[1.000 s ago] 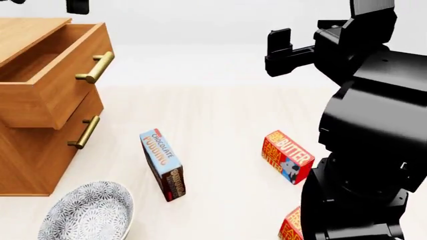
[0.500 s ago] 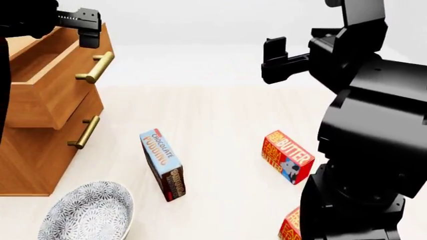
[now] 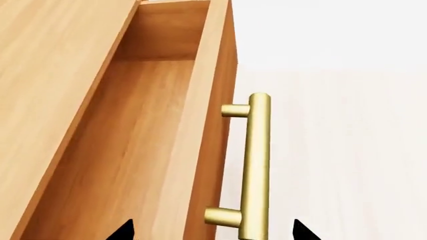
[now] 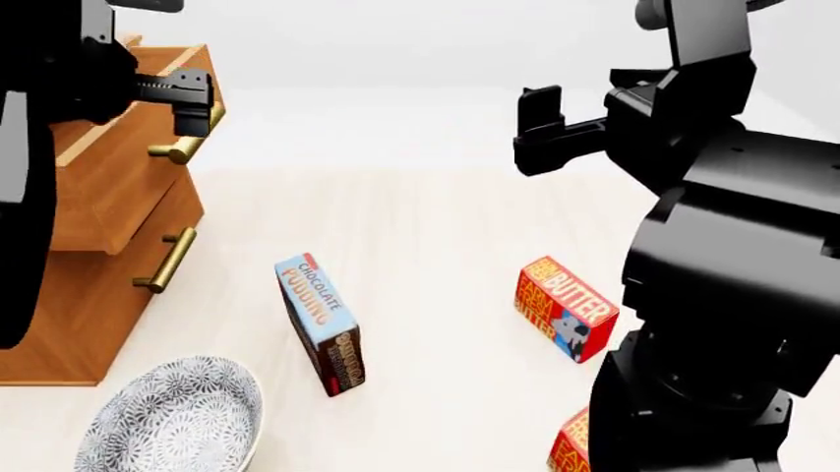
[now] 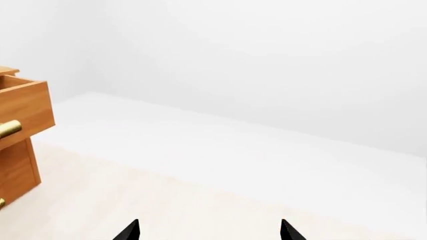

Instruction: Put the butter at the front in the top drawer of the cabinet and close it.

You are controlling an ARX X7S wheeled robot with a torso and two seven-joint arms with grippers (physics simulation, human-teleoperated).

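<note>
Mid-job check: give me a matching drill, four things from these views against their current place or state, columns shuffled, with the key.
Things:
1. top drawer
2. pudding box
3. bowl
4. left end effector

States:
A. patterned, in front of the cabinet
B. pulled open
C. at the brass handle
D. between the cabinet and the butter

Pairs: 1-B, 2-D, 3-A, 4-C

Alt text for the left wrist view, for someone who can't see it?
Close view down into the open, empty top drawer of a light wooden cabinet, its brass bar handle standing off the drawer front. The two dark fingertips of the left gripper show at the frame edge, spread apart and holding nothing, over a pale floor.
</note>
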